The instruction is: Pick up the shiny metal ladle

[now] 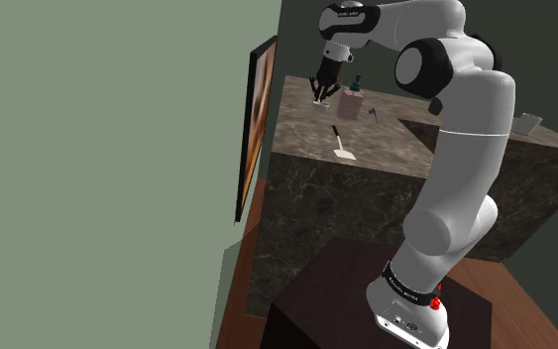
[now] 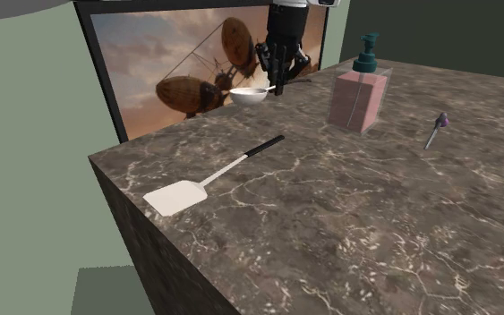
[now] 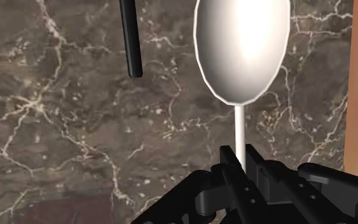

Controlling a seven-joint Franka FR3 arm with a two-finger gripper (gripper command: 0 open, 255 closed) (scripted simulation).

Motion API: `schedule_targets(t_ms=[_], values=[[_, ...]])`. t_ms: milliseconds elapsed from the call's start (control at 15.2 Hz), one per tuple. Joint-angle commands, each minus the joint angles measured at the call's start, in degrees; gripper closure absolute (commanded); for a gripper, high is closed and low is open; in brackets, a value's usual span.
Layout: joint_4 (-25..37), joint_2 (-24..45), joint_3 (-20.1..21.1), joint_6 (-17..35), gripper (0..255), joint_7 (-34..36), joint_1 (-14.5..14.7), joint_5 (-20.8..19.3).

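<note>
The ladle has a pale shiny bowl and a thin white stem. In the wrist view its stem runs down between my gripper's two black fingers, which are shut on it. In the second exterior view the ladle's bowl hangs in the air above the far end of the dark marble counter, sticking out to the left of my gripper. In the shoulder view my gripper hovers over the counter's far end, beside the pink dispenser.
A spatula with a white blade and black handle lies near the counter's edge. A pink soap dispenser with a teal pump stands close to my gripper. A small purple-tipped tool lies further along. A framed picture hangs on the wall.
</note>
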Motion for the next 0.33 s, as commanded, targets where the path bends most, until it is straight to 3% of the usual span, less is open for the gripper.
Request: schedule_targets(t_ms=[0, 264], values=[[1.7, 0.0, -0.1, -1.7, 255, 0.1, -0.2, 0.0], [3.9, 0.4, -0.1, -3.6, 255, 0.3, -0.3, 0.1]])
